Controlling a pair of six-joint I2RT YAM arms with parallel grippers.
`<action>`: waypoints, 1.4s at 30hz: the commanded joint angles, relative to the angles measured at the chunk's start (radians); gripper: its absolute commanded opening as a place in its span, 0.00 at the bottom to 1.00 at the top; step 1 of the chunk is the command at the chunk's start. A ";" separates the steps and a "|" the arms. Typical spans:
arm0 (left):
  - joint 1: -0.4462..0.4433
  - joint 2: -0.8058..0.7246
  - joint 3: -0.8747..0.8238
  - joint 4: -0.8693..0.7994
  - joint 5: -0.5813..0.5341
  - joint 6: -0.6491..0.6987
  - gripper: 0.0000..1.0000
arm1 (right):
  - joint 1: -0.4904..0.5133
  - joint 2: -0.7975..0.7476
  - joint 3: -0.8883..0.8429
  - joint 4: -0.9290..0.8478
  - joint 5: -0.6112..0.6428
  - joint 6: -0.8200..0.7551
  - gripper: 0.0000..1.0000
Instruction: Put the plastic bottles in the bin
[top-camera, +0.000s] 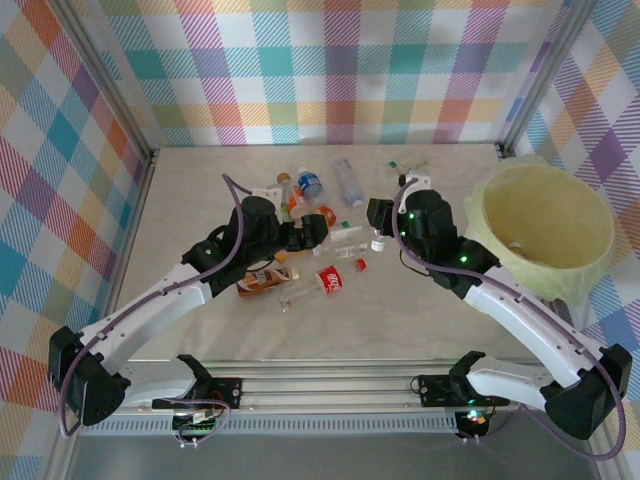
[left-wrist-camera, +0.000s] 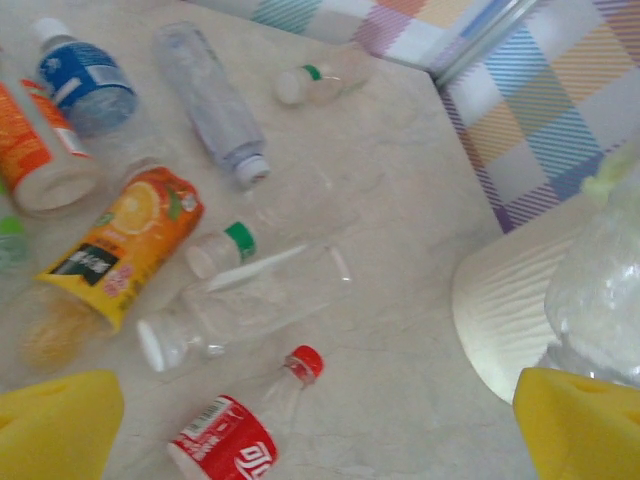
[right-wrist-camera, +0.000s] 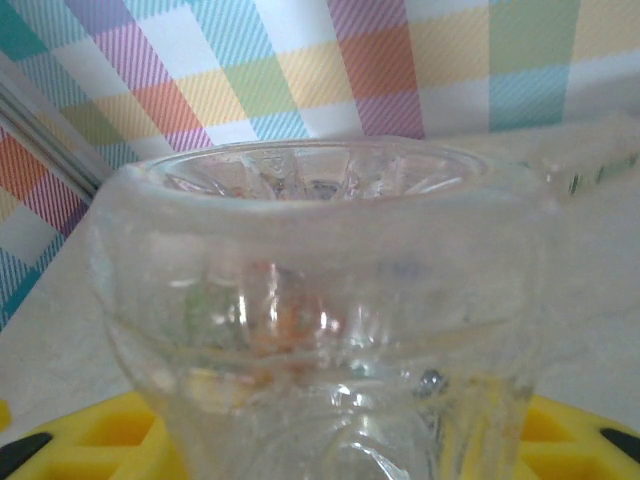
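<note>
Several plastic bottles lie in the middle of the table. Among them are a red-label bottle (top-camera: 328, 281) (left-wrist-camera: 225, 440), an orange-label one (left-wrist-camera: 125, 245), a blue-label one (top-camera: 309, 183) (left-wrist-camera: 85, 85) and clear ones (top-camera: 348, 182) (left-wrist-camera: 215, 105) (left-wrist-camera: 250, 300). My left gripper (top-camera: 315, 232) (left-wrist-camera: 318, 415) hangs open over them. Its yellow fingers (left-wrist-camera: 60, 425) stand wide apart, with the red-label bottle on the table below them. My right gripper (top-camera: 378, 213) (right-wrist-camera: 330, 440) is shut on a clear bottle (right-wrist-camera: 320, 300), whose ribbed base faces the camera. The bin (top-camera: 545, 225) stands at the right, apart from both grippers.
Plaid walls with metal corner posts (top-camera: 520, 110) enclose the table on three sides. A small green-banded bottle (top-camera: 410, 165) (left-wrist-camera: 315, 80) lies near the back wall. A cream ribbed round surface (left-wrist-camera: 500, 300) and something clear and crumpled (left-wrist-camera: 600, 280) sit at the left wrist view's right edge.
</note>
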 joint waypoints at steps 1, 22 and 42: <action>-0.026 0.009 0.032 0.028 -0.025 -0.007 1.00 | -0.021 -0.003 0.056 -0.020 -0.031 -0.100 0.48; -0.055 0.087 0.093 -0.075 -0.138 0.006 1.00 | -0.348 -0.127 0.351 -0.258 0.083 -0.298 0.42; -0.067 0.066 0.036 0.028 -0.173 -0.014 1.00 | -0.768 -0.152 0.268 -0.332 0.396 -0.450 0.43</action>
